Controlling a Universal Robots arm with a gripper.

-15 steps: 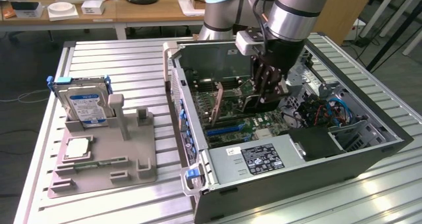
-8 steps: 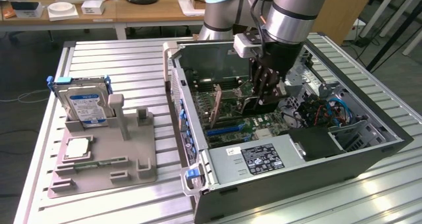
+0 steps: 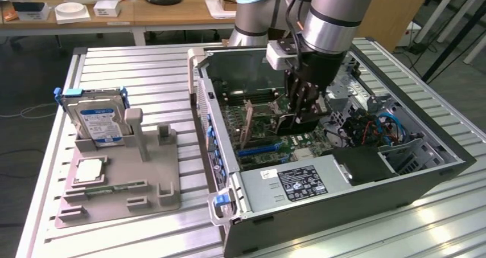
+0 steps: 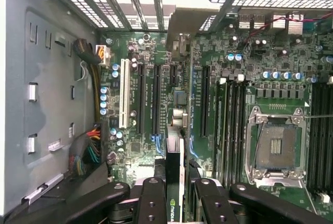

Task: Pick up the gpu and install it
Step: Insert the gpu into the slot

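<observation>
Pincer is seen lowered into the open computer case, its two black fingers closed on the gpu. The card is gripped by its upper edge and held upright, edge-on to the wrist camera, with a green logo visible on that edge between the fingers.

- In the wrist view the gpu is hung over the motherboard, lined up lengthwise with the long black expansion slots. Whether its lower edge is touching a slot cannot be told.
- A white slot is noted just beside the black ones, toward the case wall. A CPU socket with its metal frame is found on the far side of the card.
- In the exterior view the gpu appears as a dark shape below the fingers, near the middle of the board and well clear of the labelled power supply.
- Outside the case, on the exterior view's left, a hard drive with a blue-white label is stood upright in a grey holder on the slatted metal table.
</observation>
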